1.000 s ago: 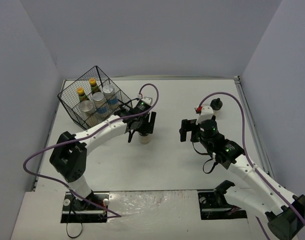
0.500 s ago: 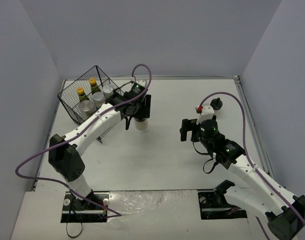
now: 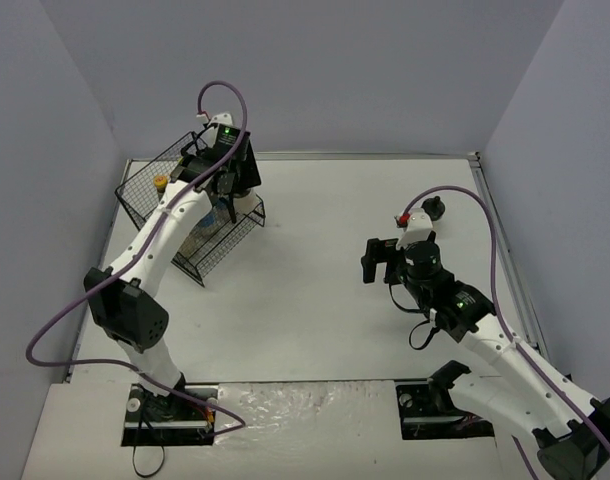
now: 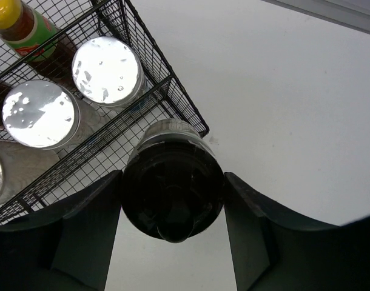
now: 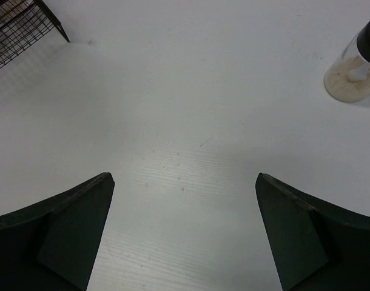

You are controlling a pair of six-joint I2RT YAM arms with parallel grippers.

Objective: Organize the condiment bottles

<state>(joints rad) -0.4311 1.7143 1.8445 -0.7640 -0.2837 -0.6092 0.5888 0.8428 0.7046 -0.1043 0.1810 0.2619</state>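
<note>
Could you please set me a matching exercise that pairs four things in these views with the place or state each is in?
Things:
1. pale black-capped shaker by the black wire basket corner
2. beige-powder shaker with black cap
3. dark red sauce bottle with yellow cap
4. right gripper

States:
A. open over the white table
B. standing inside the basket
C. clamped in the left gripper
D. standing alone on the table

Pairs: 1-C, 2-D, 3-B, 4-A

No text readable; the sauce bottle point(image 4: 34, 33) label looks blurred.
</note>
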